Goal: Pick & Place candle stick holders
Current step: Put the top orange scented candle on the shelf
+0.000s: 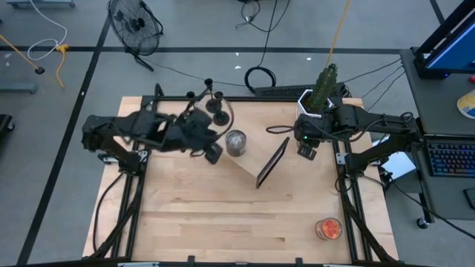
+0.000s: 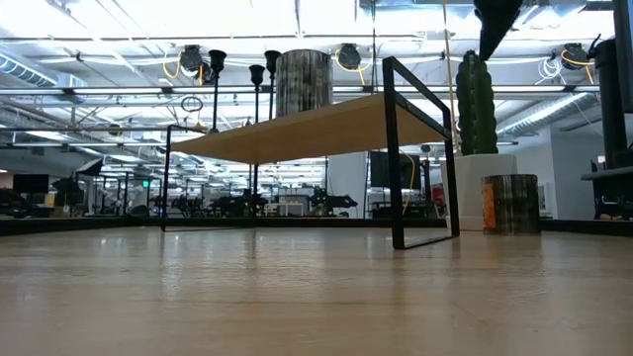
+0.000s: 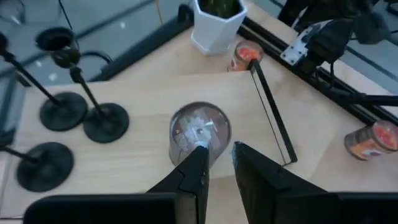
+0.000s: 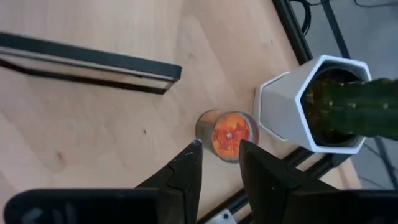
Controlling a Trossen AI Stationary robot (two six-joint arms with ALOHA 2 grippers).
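Three black candle stick holders (image 3: 62,111) (image 3: 106,122) (image 3: 45,165) stand on their disc bases on the far left part of a low wooden shelf (image 1: 256,159) with a black frame; they also show in the high view (image 1: 211,104) and the low view (image 2: 216,61). A grey glass jar (image 3: 199,127) stands on the shelf to their right. My left gripper (image 3: 217,158) hovers over the shelf just near of the jar (image 1: 236,142), a little open and empty. My right gripper (image 4: 217,152) is open and empty above an orange candle jar (image 4: 229,134).
A cactus in a white pot (image 1: 319,93) stands at the far right, next to the orange candle jar. A second orange candle jar (image 1: 328,228) stands near the right front corner. The near half of the table (image 1: 223,222) is bare wood.
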